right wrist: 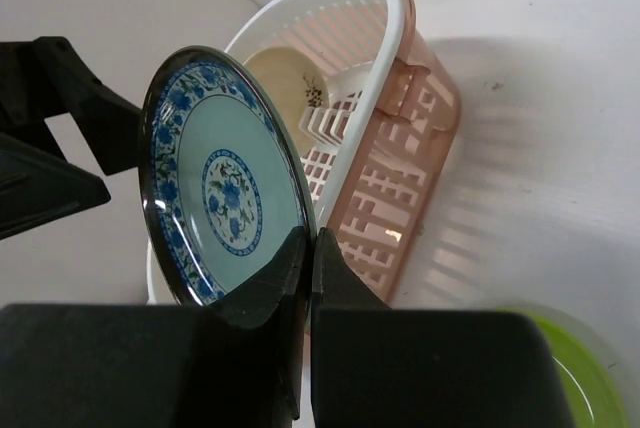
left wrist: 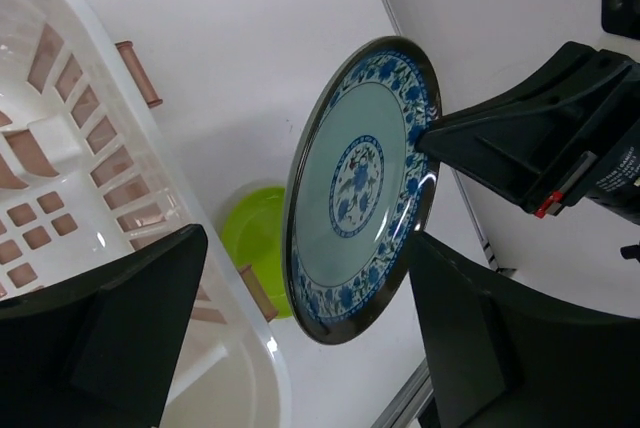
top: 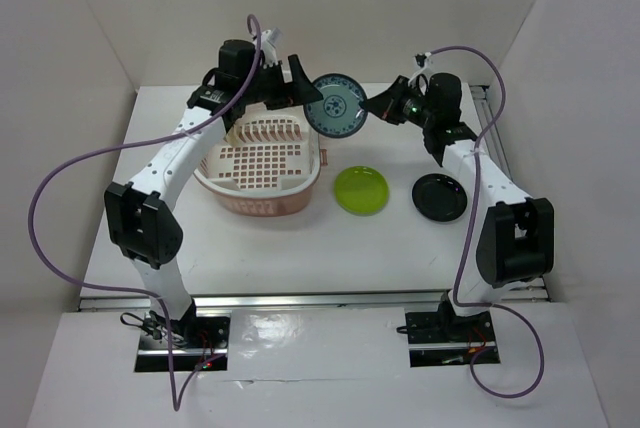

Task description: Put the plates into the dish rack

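While it hangs in the air just off the far right corner of the dish rack (top: pixel 262 173), the blue-patterned plate (top: pixel 335 106) stands on edge and tilted. Its decorated face is turned toward the rack's near side and upward. Small printing on the right arm housing (left wrist: pixel 615 163) is too small to read.

The right gripper (right wrist: pixel 305 248) has its jaws pressed together on the plate's rim, on the side away from the rack. The left gripper (top: pixel 298 83) sits over the rack's far edge with its jaws spread wide, one on each side of the plate's line. Whether they touch the plate cannot be told.

The rack's long axis runs front to back. Its divider ribs stand in a row across the far end and hold the cream plate (right wrist: pixel 283 83) upright. The grid floor is exposed toward the near end.

The lime green plate (top: pixel 362 190) lies flat on the worktop (top: pixel 300 258) just beside the rack's right side. The black plate (top: pixel 441 196) lies flat farther right of the rack.
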`<state>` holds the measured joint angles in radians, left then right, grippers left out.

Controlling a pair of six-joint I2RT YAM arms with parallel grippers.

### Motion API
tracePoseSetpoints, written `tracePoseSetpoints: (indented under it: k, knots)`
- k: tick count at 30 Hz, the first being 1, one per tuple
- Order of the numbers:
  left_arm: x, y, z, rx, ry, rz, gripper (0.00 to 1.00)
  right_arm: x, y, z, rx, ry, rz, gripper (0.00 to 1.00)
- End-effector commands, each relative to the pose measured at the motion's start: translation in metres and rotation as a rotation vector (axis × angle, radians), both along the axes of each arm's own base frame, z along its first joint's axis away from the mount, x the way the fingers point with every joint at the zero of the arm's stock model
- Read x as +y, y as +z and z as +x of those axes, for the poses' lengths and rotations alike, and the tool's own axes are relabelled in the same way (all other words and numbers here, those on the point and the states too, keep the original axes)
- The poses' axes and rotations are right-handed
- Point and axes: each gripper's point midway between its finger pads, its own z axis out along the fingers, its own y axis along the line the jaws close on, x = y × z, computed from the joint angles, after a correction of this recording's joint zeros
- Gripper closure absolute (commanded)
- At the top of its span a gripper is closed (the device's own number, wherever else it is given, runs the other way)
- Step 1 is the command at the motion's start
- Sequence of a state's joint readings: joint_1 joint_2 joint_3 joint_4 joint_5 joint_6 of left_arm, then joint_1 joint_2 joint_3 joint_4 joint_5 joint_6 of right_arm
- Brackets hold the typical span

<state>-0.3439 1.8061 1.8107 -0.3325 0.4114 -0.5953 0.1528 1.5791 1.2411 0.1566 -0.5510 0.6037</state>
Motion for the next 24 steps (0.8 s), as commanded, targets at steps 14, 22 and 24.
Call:
tracePoseSetpoints:
  k: [14,22,24]
  knots:
    - [-0.011,0.018,0.007,-0.066,-0.039,-0.042,0.90,0.031,0.051,-0.027,-0.129,0.164,0.076,1.00]
    - [0.001,0.036,0.009,-0.115,0.003,0.018,1.00,0.035,0.048,-0.027,-0.114,0.156,0.044,0.00]
    - [0.010,0.036,0.008,-0.110,0.037,0.063,1.00,0.028,0.042,-0.020,-0.099,0.101,0.008,0.00]
